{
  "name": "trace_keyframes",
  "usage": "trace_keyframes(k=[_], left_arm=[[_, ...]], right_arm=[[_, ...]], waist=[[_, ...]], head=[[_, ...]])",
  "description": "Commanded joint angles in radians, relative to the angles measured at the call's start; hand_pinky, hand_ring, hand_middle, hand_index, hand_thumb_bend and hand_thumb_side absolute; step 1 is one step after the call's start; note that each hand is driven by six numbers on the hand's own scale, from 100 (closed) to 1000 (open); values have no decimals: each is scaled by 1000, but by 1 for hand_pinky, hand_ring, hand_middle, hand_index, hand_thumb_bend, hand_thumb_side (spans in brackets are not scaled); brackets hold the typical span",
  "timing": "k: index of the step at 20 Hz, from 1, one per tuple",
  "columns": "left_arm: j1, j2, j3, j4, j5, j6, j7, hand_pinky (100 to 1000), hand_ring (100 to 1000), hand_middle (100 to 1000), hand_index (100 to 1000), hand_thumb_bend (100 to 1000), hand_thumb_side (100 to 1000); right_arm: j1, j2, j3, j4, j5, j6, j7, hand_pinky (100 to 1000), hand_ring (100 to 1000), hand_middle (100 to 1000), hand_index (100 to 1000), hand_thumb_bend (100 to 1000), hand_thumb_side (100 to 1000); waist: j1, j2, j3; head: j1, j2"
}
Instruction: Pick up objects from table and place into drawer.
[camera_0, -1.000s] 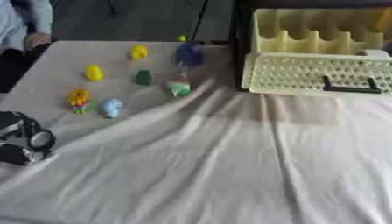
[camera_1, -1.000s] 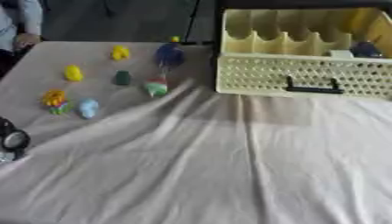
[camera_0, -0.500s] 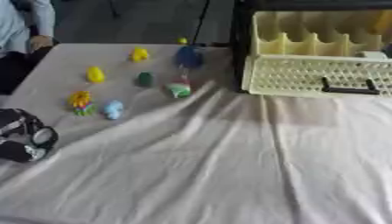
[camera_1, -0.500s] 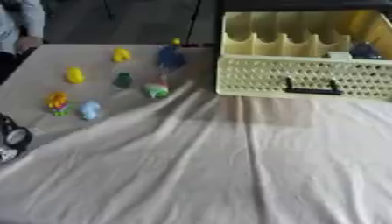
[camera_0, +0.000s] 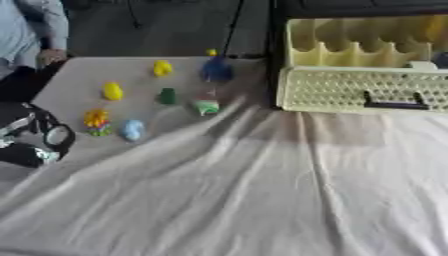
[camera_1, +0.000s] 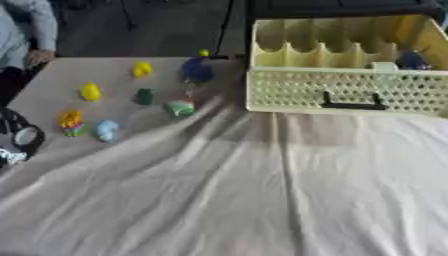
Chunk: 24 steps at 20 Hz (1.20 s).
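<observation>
left hand (camera_0: 31, 137) | fingers: cannot tell | orange-yellow toy (camera_0: 96, 121) just beside, apart

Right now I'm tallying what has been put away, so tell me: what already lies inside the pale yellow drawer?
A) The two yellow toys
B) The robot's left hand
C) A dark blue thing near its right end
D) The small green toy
C: in the right eye view a dark blue thing sits in the drawer near its right end, while the yellow toys and green toy lie on the table.
</observation>
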Motion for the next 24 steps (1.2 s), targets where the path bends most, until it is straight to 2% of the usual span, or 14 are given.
trace_keyframes(k=[1,7,13,18,24], left_arm=[[-47,55,2,-53,19,-6,-18,546,649,603,740,230,472],[-163,26,-41,-105,50,-25,-65,542,643,599,740,200,464],[-306,-36,-86,-121,85,-43,-113,539,637,595,741,175,457],[-413,-98,-112,-88,95,-50,-141,534,632,589,742,153,455],[-543,-205,-125,-13,99,-53,-136,526,624,581,744,115,461]], right_arm=[[-6,-30,-5,-16,-6,6,2,319,387,352,802,100,768],[-4,-37,2,-16,-17,9,9,319,389,354,802,100,767],[-1,-42,8,-16,-29,13,17,319,390,355,802,100,767],[0,-45,13,-16,-38,18,24,319,383,355,801,100,767],[-8,-45,22,-16,-49,21,38,319,381,354,802,100,767]], waist=[[4,-28,-1],[15,-51,-8],[27,-75,-26],[38,-89,-48],[55,-96,-86]], head=[[-5,7],[-13,13],[-19,22],[-15,29],[-8,33]])
